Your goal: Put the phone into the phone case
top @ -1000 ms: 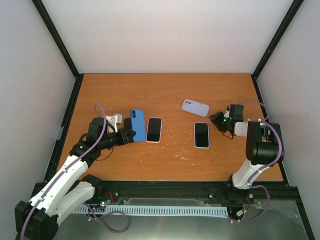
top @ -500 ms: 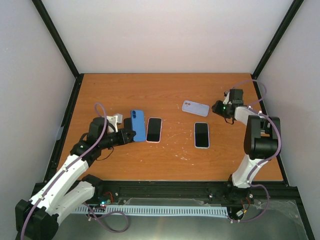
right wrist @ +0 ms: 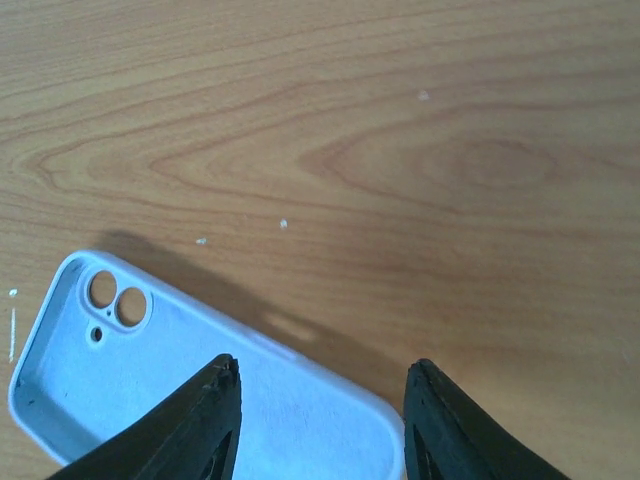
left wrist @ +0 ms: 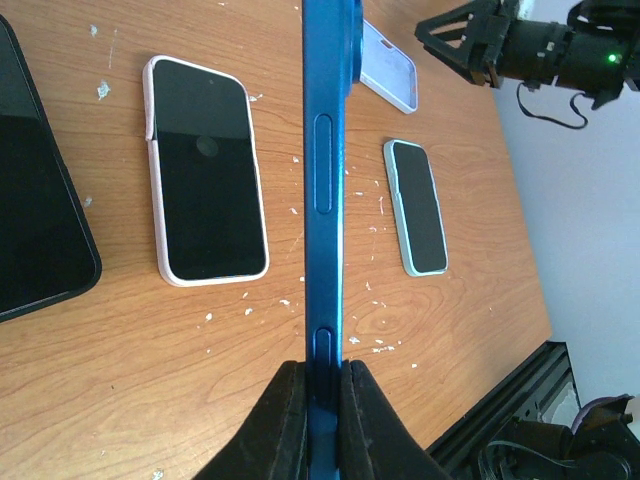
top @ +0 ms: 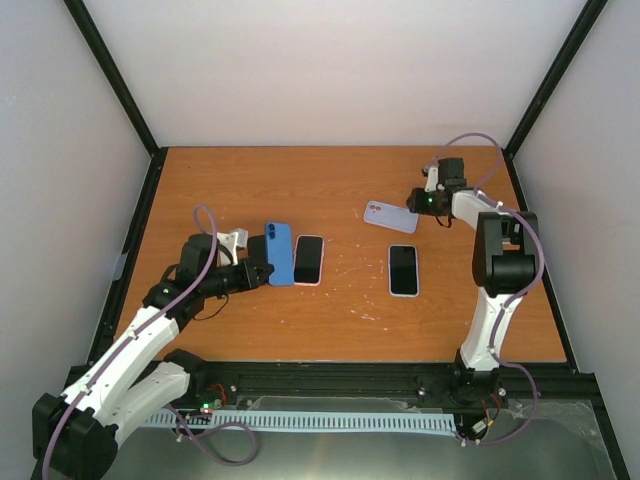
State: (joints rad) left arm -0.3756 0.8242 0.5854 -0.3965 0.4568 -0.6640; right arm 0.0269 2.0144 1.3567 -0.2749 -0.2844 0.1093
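From above, the left gripper (top: 262, 271) was clamped tight on the near end of the blue phone (top: 279, 252), left of centre and just beside a pink-cased phone (top: 309, 259). The empty case (top: 390, 216) lay well apart, far and to the right. The right gripper (top: 421, 203) sat at its right end with the jaws partly open and holding nothing. A mint-cased phone (top: 403, 270) lay nearer, between the two.

The left wrist view showed the blue phone (left wrist: 323, 180) edge-on, pinched across its thin body in the left gripper (left wrist: 322, 400). The grip looked square, so the carry to the empty case (left wrist: 388, 78) should probably pass over the cased phones rather than sweep through them.

In the right wrist view, the right gripper (right wrist: 322, 375) straddled the right end of the empty case (right wrist: 200, 400), which lay hollow side up with its camera holes to the left. Pinning that end first would likely stop the case sliding, and the phone's camera end would need to match the holes.
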